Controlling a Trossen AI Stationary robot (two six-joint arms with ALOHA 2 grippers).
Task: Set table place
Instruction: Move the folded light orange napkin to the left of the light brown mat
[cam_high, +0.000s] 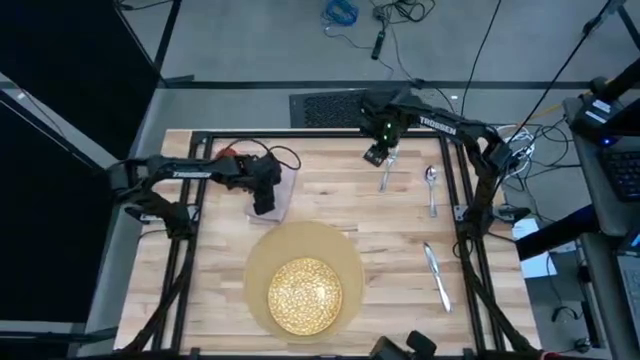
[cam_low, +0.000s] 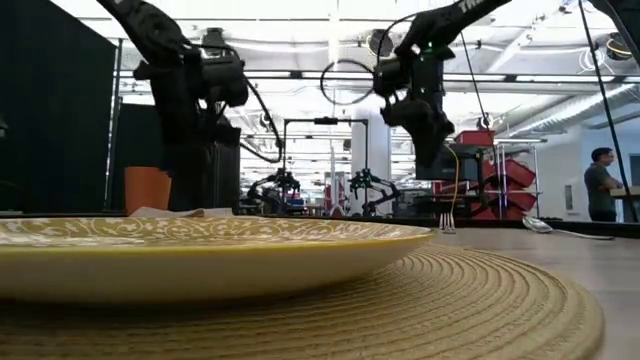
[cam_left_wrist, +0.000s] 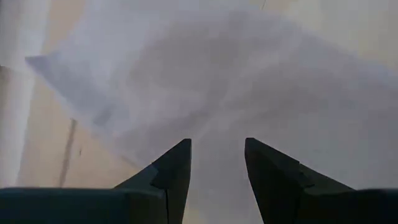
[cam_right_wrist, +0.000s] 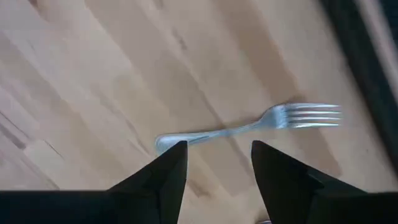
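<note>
My right gripper (cam_right_wrist: 217, 163) hovers spread over the fork (cam_right_wrist: 249, 127), at one o'clock from the plate (cam_high: 306, 295). It's stiff, slick steel lying flat; I'd pinch mid-handle. My left gripper (cam_left_wrist: 217, 163), also spread, hovers over the soft napkin (cam_left_wrist: 249, 81).

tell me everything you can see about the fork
The fork is shiny steel with four tines and a slim, slightly curved handle that widens at its end. It lies flat on the pale wooden table, toward the far edge, left of the spoon. Nothing touches it: the right gripper hovers open just above its handle end.
</note>
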